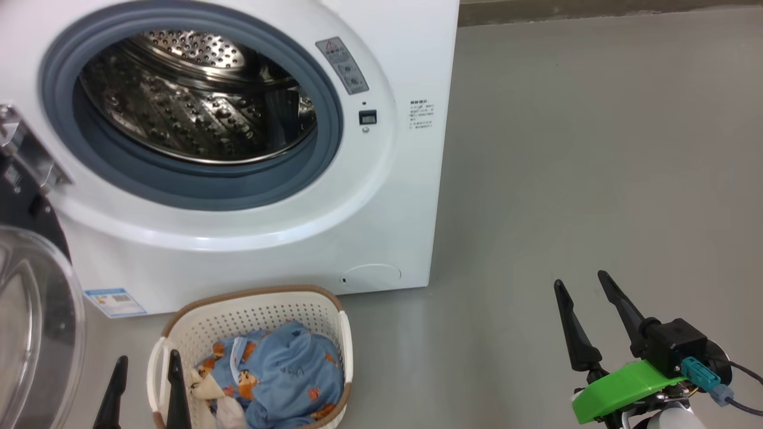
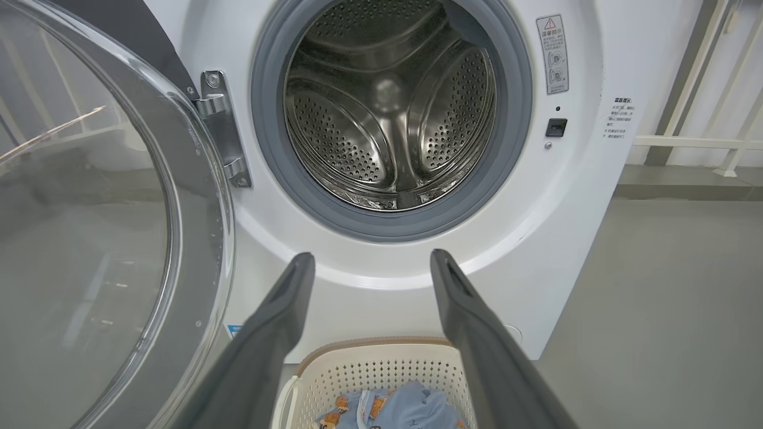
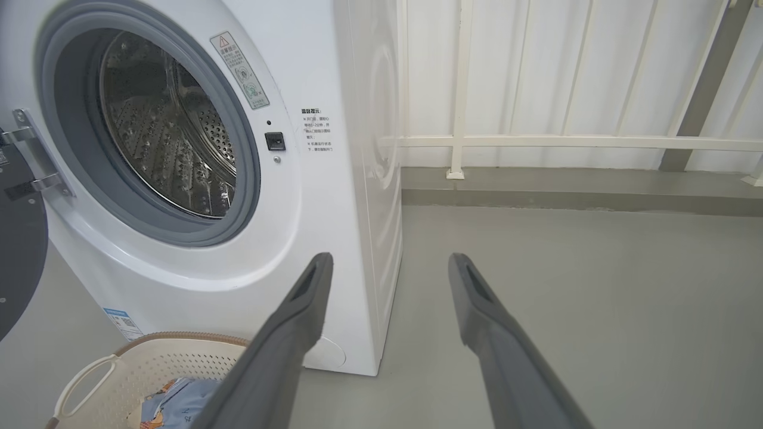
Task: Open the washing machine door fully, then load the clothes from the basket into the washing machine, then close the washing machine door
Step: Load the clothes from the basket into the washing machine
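The white washing machine point(image 1: 411, 196) stands with its steel drum point(image 1: 197, 101) exposed. Its door point(image 1: 30, 322) is swung out at the left, glass bowl window point(image 2: 77, 226) and metal hinge point(image 2: 223, 128) showing. On the floor before the machine sits the cream basket point(image 1: 334, 322) holding the light blue bear-print clothes point(image 1: 286, 372) and a cream cloth piece point(image 1: 205, 390). My left gripper point(image 1: 146, 366) hangs open over the basket's left rim, empty. My right gripper point(image 1: 581, 285) is open over bare floor to the right, also empty.
Grey floor point(image 1: 596, 149) stretches to the right of the machine. A white railing point(image 3: 536, 141) and wall run behind it. The round filter cap point(image 1: 371, 276) and blue label sticker point(image 1: 116, 302) sit low on the machine's front.
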Motion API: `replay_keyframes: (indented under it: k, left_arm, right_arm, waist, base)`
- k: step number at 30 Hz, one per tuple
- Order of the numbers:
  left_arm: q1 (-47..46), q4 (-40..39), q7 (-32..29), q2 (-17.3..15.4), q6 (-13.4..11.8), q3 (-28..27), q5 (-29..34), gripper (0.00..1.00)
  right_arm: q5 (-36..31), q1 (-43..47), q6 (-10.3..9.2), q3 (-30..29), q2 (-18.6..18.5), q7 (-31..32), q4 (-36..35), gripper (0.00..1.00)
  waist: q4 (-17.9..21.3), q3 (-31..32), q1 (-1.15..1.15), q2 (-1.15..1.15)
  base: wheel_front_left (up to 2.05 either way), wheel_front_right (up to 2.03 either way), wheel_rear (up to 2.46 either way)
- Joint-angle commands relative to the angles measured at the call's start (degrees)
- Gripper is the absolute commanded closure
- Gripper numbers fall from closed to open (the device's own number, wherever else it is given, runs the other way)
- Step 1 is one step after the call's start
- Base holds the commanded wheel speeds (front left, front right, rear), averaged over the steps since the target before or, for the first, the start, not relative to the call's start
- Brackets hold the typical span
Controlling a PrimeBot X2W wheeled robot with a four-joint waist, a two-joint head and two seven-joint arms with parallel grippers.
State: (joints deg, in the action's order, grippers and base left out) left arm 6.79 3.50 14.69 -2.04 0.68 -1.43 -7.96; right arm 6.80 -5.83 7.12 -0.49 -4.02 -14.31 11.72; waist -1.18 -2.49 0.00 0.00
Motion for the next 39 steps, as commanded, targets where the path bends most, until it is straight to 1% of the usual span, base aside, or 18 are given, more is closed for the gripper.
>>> replay_keyframes:
  k: [1,8,27,33,39]
  left_arm:
    - [-1.7,-1.5,0.3,-0.8,-0.6,-1.9,0.7,0.0]
    - [-2.0,-1.0,0.3,-0.8,-0.6,-1.9,0.2,0.0]
    - [-2.3,-0.2,0.3,-0.8,-0.1,-1.8,-1.0,0.0]
    - [-2.8,0.3,0.3,-0.8,0.1,-1.0,-1.5,0.0]
    - [-4.2,1.1,0.3,-0.8,0.0,0.5,-2.5,0.0]
  right_arm:
    - [0.4,-0.6,0.36,1.5,-0.5,-0.7,-1.4,0.0]
    - [0.5,-0.8,0.36,1.4,-0.5,-0.7,-1.2,0.0]
    - [0.6,-0.8,0.36,1.3,-0.4,-0.7,-1.2,0.0]
    - [0.8,-1.2,0.36,1.4,-0.5,-0.7,-1.2,0.0]
    - [1.0,-1.9,0.36,1.1,-0.6,-0.7,-1.2,0.0]
  waist:
    - [0.0,-0.1,0.0,0.0]
    - [0.0,-0.6,0.0,0.0]
    - [-0.1,-1.2,0.0,0.0]
    - [-0.1,-2.6,0.0,0.0]
    - [0.1,-5.5,0.0,0.0]
  base:
    - [1.28,-1.28,0.0]
    - [0.74,-0.74,0.0]
    - [0.01,-0.01,0.0]
    - [0.0,0.0,0.0]
    - [0.0,0.0,0.0]
